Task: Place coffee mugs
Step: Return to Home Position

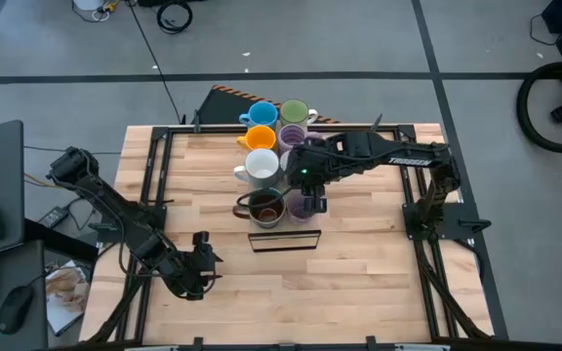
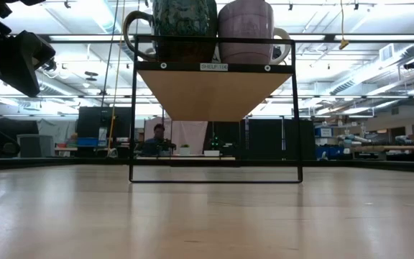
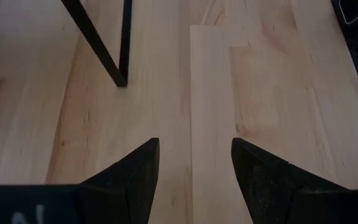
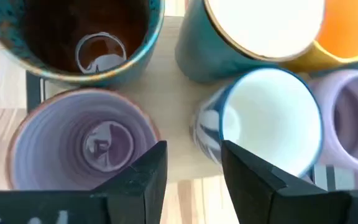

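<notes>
Several mugs stand on a small black-framed wooden shelf at the table's middle and far side: blue, green, orange, lilac, white, dark brown-black and a second lilac one. A white-lined mug with a blue outside stands beside that one. My right gripper is open above the gap between these last two mugs and shows in the high view. My left gripper is open and empty over the near left of the table.
In the low view the dark mug and the lilac mug stand on the shelf board, held up on thin black legs. One shelf leg stands ahead of my left gripper. A black frame borders the table.
</notes>
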{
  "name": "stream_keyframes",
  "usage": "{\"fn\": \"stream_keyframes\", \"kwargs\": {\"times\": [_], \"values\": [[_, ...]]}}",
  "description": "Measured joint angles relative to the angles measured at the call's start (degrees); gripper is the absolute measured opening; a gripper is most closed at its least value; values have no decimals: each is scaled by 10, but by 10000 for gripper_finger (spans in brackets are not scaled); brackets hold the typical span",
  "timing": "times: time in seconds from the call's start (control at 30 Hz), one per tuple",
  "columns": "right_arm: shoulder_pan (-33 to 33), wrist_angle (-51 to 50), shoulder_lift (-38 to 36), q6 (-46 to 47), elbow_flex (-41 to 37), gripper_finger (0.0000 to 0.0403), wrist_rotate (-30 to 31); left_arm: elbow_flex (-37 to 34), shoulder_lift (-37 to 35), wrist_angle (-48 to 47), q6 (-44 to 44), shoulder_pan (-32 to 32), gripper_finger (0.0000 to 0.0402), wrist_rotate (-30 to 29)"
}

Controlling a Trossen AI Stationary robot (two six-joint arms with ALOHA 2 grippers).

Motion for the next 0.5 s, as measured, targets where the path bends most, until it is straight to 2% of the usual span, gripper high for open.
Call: {"fn": "stream_keyframes", "kwargs": {"times": [0.13,0.23,0.5], "values": [[21,-4,-33,33,-14,158,33,0,-21,0,-12,-1,208,17],[43,5,-71,66,-52,158,75,0,-51,-1,8,-1,208,3],[93,157,-220,124,-268,158,102,0,-177,-42,115,10,208,-15]]}}
